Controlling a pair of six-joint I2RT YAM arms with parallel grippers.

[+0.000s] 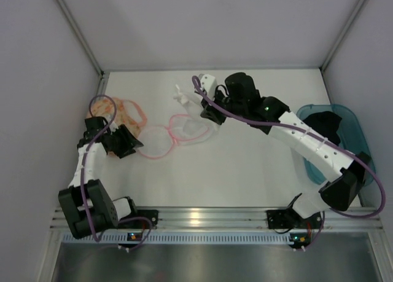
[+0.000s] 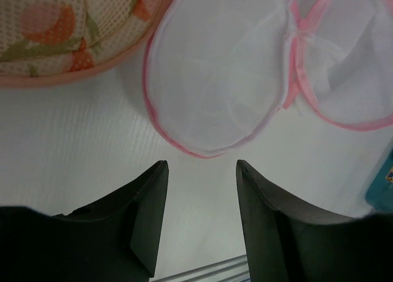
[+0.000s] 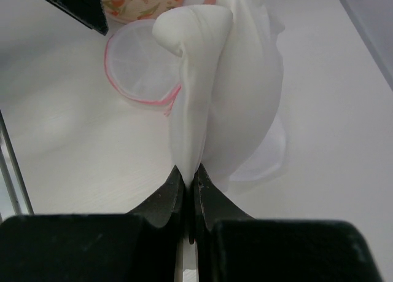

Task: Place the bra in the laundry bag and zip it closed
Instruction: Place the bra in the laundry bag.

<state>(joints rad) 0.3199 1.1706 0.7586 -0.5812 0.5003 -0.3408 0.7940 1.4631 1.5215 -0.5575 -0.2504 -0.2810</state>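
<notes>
Scene: white table [image 1: 245, 165], two arms bolted at its near edge.

Bra [image 1: 322, 125]: white with pink-rimmed cups, seen mid-table, right of the laundry bag. It is held by the right gripper and is not touched by the left. The forearm of the right arm is seen running close past the teal tub at the right edge of the table.

Laundry bag [image 1: 128, 112]: cream mesh with an orange-pink print and pink trim, lying flat near the back-left corner of the table. In the left wrist view its printed mesh [image 2: 55, 30] is seen ahead and to the left of the fingers.

Left gripper [image 1: 126, 142]: positioned at the near edge of the laundry bag. In the wrist view its jaws [image 2: 201, 165] are seen apart over bare table, with nothing between them. The bra's white cup [image 2: 215, 73] with a pink rim lies just ahead of the fingertips, not touched.

Right gripper [image 1: 206, 113]: positioned mid-table towards the back edge, right of the laundry bag. In the wrist view it [image 3: 186, 170] is seen pinched together on a fold of white fabric [image 3: 233, 91], which is lifted off the table. This fabric belongs to the bra.
</notes>
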